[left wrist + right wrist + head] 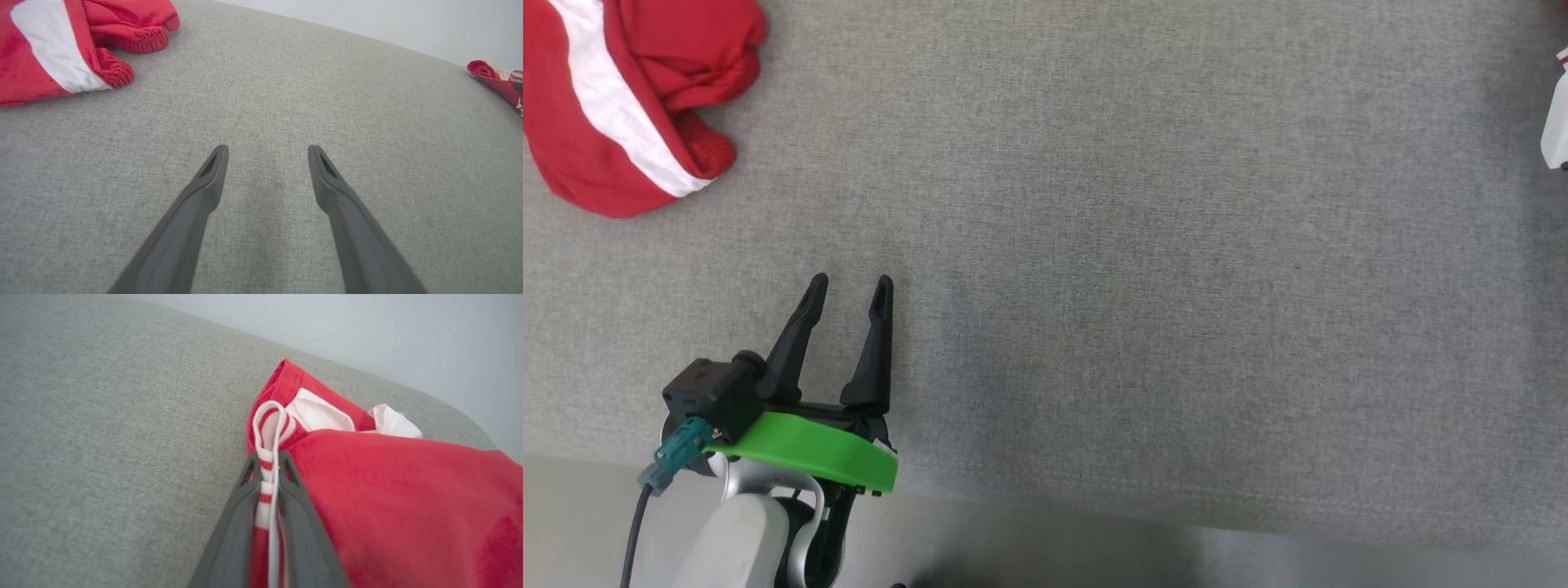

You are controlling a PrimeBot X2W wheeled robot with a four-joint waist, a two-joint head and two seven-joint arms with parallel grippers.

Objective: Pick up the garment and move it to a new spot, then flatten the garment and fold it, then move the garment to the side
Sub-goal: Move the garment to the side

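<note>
Red garment (388, 490), soft and rumpled, lying near the far rounded edge of the grey cloth-covered table (102, 437), close before a pale wall (367, 330). At its near corner a ribbed collar band (267, 424) striped red and white, looped and standing up; behind that, white inner fabric (316, 412) peeking out of the red folds. Broad smooth red panel spreading toward the lower right of the right wrist view. Clamped on the striped band: right pincer (269, 459), both dark fingers (241, 522) close together with only the band between, reaching low along the table toward the wall. Spread wide and holding nothing: left pincer (851, 284), poised over bare grey cloth near the table's front edge, pointing away from the robot; touching the cloth or just above it, impossible to tell. Behind it a green bracket (809, 449), a black block (711, 392) with a teal plug (682, 449) and dark cable (633, 531), then the pale forearm (739, 539) at the lower left corner of the head view. Well apart from the left pincer, ahead and to its left, a second red garment (572, 163) with a broad white stripe (613, 106), bunched up with gathered cuffs (118, 73) showing. The two garments well apart, at opposite sides of the table.
</note>
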